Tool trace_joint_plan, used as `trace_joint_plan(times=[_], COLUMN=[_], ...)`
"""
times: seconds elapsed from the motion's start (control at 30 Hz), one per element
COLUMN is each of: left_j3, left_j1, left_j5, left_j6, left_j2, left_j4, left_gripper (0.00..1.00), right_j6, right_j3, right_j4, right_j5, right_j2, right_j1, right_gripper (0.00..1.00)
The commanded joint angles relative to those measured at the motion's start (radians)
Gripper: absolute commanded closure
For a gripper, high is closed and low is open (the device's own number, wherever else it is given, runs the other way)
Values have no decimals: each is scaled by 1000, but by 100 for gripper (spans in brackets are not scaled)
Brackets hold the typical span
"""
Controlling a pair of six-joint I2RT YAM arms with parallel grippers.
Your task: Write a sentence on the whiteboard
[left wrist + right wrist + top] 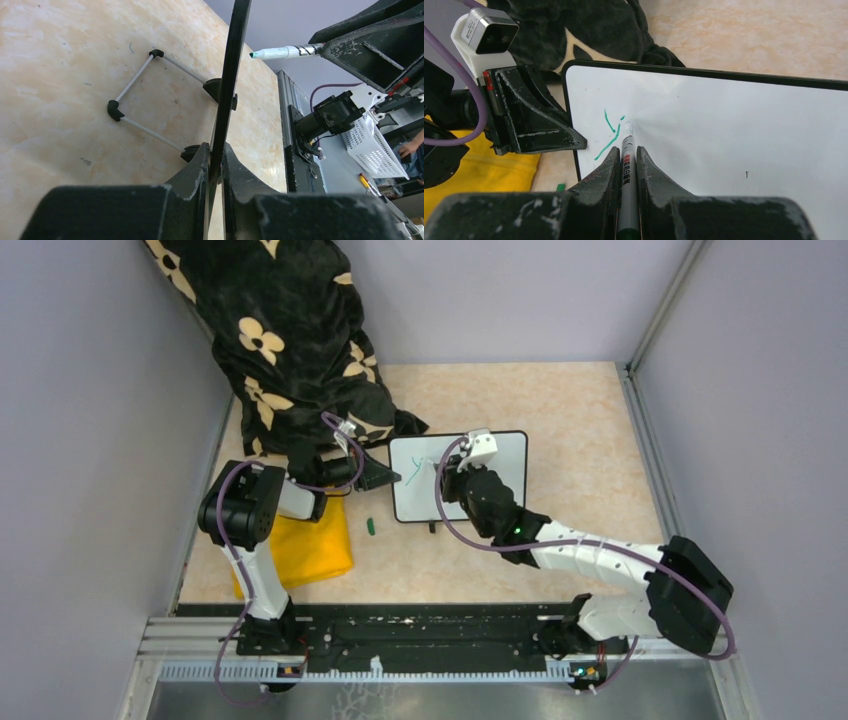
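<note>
The whiteboard (490, 465) stands tilted on the table, and my left gripper (385, 476) is shut on its left edge. In the left wrist view the board's black frame (227, 90) runs edge-on between that gripper's (216, 155) fingers. My right gripper (626, 149) is shut on a grey marker (626, 167) whose tip is just off the whiteboard (734, 130). Of the sentence, only a green y-shaped mark (610, 132) shows, beside the tip. From above, the right gripper (447, 472) hovers over the board's left part, near the mark (412, 473).
A yellow folded cloth (305, 545) lies under my left arm. A black flowered cloth (290, 340) fills the back left. A small green cap (370, 526) lies on the table in front of the board. The board's wire stand (145, 97) rests on the table behind it.
</note>
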Motion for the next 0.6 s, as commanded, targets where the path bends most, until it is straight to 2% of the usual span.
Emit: trace_joint_plan(times=[0.0,0.57], left_j3=[5,7], left_j1=[-7,-7], left_j5=[19,18], left_j6=[18,30], left_j2=[10,5], left_j4=[-34,-51], left_gripper=[86,88], right_j6=[-2,16], right_j3=[64,47], right_j4=[66,29], right_j5=[29,28], right_j2=[19,53], right_j1=[5,6], right_gripper=[100,100])
